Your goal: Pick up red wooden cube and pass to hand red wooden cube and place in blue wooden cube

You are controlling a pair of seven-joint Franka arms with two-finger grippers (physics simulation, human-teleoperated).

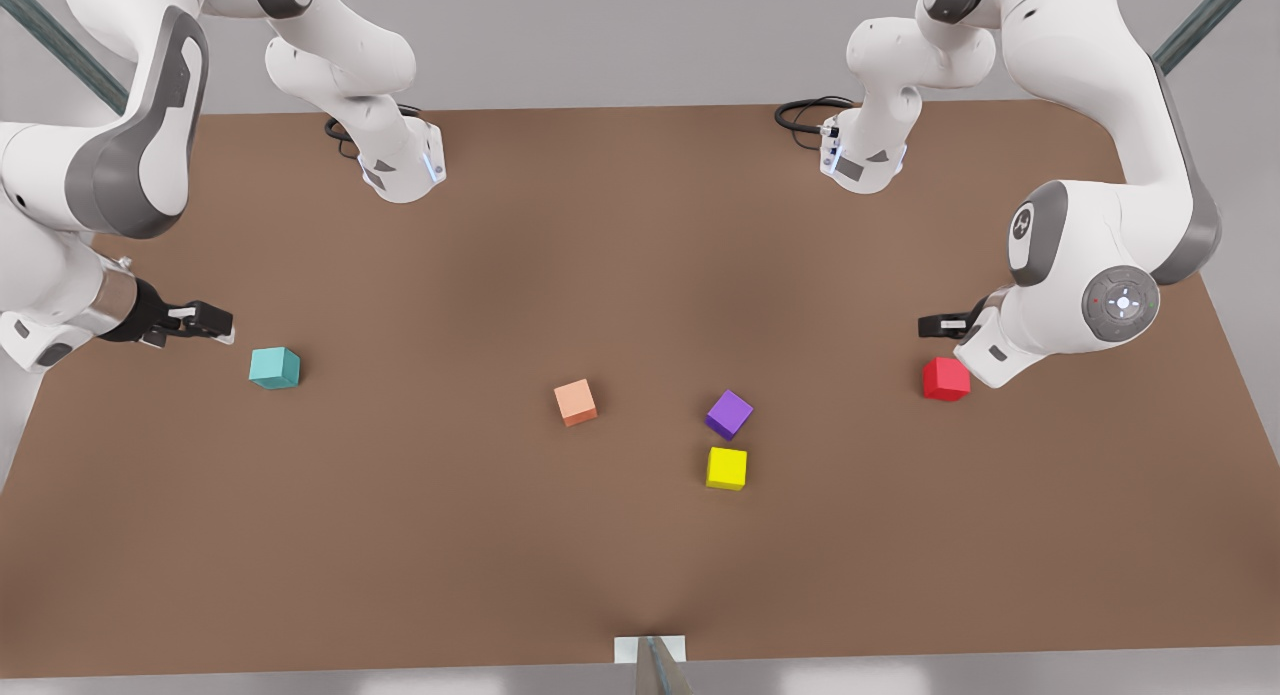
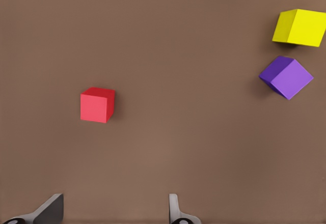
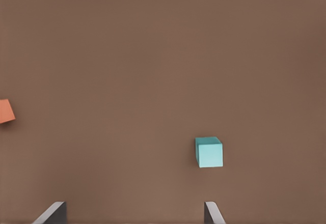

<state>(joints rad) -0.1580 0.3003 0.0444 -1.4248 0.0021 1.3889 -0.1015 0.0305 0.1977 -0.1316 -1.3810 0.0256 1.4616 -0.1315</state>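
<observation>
The red wooden cube (image 1: 945, 379) (image 2: 97, 105) rests on the brown table at the front view's right. My left gripper (image 1: 930, 325) (image 2: 114, 216) hovers close beside it, open and holding nothing; the cube lies ahead of its fingers (image 2: 51, 210), apart from them. At the front view's left sits the blue wooden cube (image 1: 274, 367) (image 3: 209, 152), teal in colour. My right gripper (image 1: 220, 323) (image 3: 133, 216) hangs just short of it, also open and holding nothing.
A salmon-orange cube (image 1: 575, 402) (image 3: 6, 111) lies mid-table. A purple cube (image 1: 729, 414) (image 2: 287, 76) and a yellow cube (image 1: 727, 468) (image 2: 299, 27) sit close together to its right. The arm bases (image 1: 400, 165) stand at the table's far edge.
</observation>
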